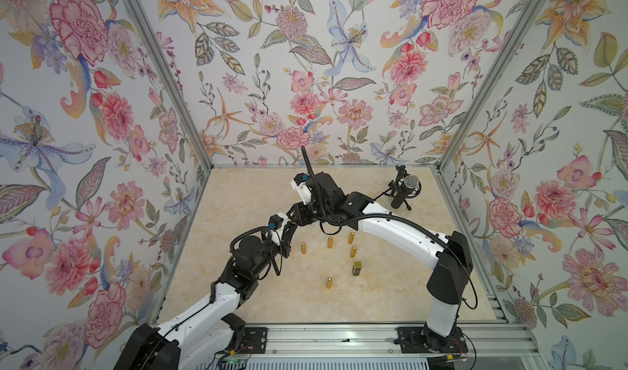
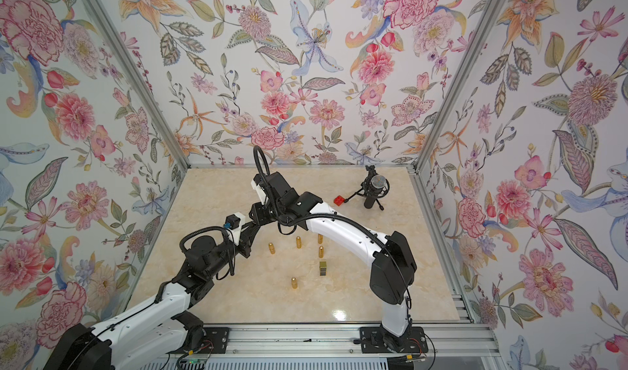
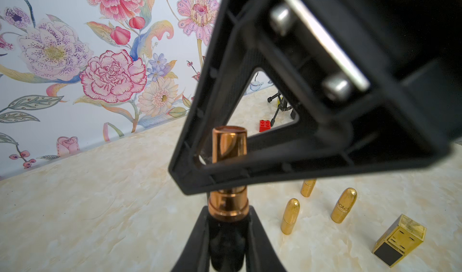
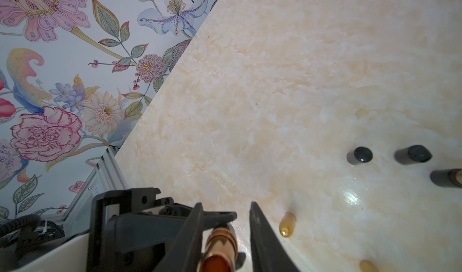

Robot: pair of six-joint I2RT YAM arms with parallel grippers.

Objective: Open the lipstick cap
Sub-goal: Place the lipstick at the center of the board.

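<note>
L gripper (image 3: 228, 229) clamps lipstick (image 3: 228, 205) base; long axis runs into R gripper (image 4: 225, 208), jaws straddling cap (image 3: 229, 143), not yet tight.

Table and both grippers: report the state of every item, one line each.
copper lipstick: held clear of the table, closed.
cap: still on.
left gripper: shut on the copper lipstick.
right gripper: open, jaws either side of the cap, gap showing on one side.
gold bullet lipsticks: five, standing, capped.
square gold lipstick: closed, untouched.
microphone: upright on its tripod.
red brick: lying by a tripod leg.
</note>
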